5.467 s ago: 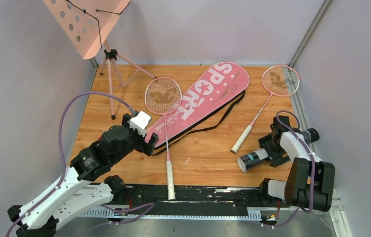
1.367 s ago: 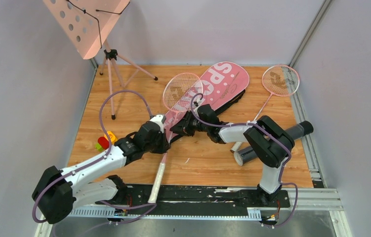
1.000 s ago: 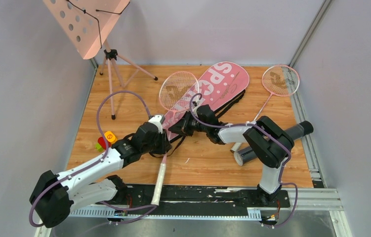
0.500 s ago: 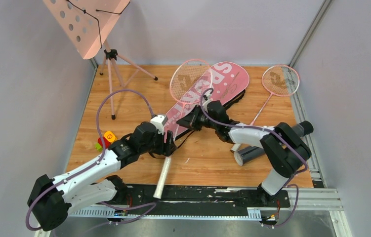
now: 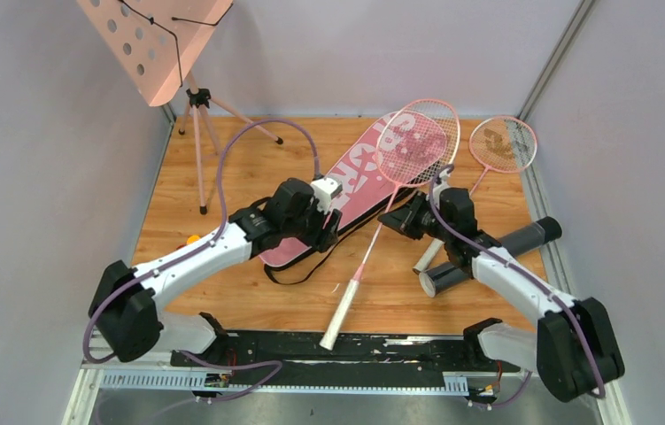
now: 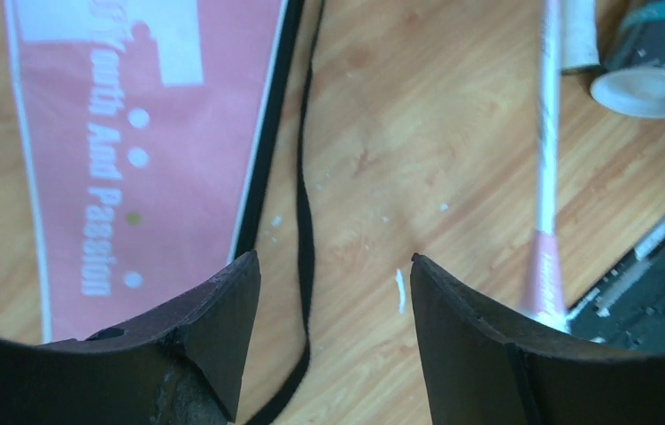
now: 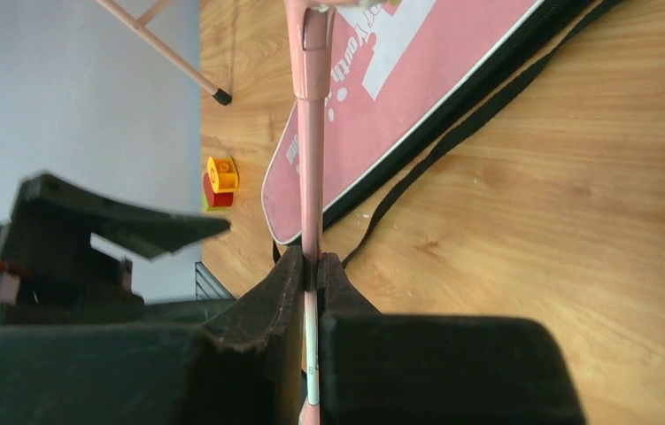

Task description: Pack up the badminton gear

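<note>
My right gripper [image 5: 402,219] [image 7: 312,261] is shut on the thin pink shaft of a racket [image 5: 417,146] [image 7: 313,133]. That racket's head hangs over the top end of the pink "SPORT" bag [image 5: 359,173], and its white handle [image 5: 337,319] slants toward the near rail. Over the bag's lower end my left gripper [image 5: 327,232] [image 6: 333,266] stands open and empty, above the black strap [image 6: 304,221] and bare wood. A second pink racket [image 5: 504,143] lies at the far right. The black tube [image 5: 488,258] lies beside my right arm.
A pink perforated music stand [image 5: 156,40] on tripod legs [image 5: 200,150] stands at the back left. A small yellow and red toy [image 7: 220,181] sits near the left edge. The bag's black strap [image 5: 311,266] loops over the wooden floor. Grey walls close in on both sides.
My left gripper let go of the racket, opened, and moved back over the bag's lower end. My right gripper swung the racket to the right, so its head now hangs over the bag's top end.
</note>
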`<move>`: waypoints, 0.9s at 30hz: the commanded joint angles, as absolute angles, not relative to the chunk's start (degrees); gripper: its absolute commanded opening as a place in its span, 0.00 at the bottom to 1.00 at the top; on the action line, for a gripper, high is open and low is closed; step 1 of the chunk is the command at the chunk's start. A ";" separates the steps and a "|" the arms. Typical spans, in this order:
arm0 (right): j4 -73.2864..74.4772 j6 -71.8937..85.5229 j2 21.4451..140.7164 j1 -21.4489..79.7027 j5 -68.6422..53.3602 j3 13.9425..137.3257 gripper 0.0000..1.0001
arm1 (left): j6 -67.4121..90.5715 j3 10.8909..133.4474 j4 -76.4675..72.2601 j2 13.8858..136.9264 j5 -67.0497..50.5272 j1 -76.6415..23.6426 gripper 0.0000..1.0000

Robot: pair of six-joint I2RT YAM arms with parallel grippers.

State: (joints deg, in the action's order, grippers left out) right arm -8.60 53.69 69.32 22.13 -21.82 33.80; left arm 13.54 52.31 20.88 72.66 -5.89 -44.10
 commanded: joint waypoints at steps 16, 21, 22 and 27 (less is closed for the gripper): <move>4.04 47.67 48.00 14.65 -27.57 26.75 0.00 | -8.77 72.04 24.47 100.36 2.21 -41.88 0.63; 3.20 48.09 47.77 14.60 -29.22 25.74 0.00 | -9.06 71.01 23.30 102.90 1.81 -41.16 0.62; 3.16 48.11 47.69 14.60 -29.15 25.66 0.00 | -9.10 71.08 23.56 103.22 1.74 -41.09 0.62; 3.12 48.14 47.61 14.59 -29.09 25.67 0.00 | -9.10 68.63 21.99 103.16 0.46 -41.13 0.65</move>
State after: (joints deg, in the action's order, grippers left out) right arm 6.20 48.05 49.01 14.79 -27.73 25.12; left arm -7.88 70.52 25.08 103.42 1.80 -41.17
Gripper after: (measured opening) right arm 0.052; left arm 0.630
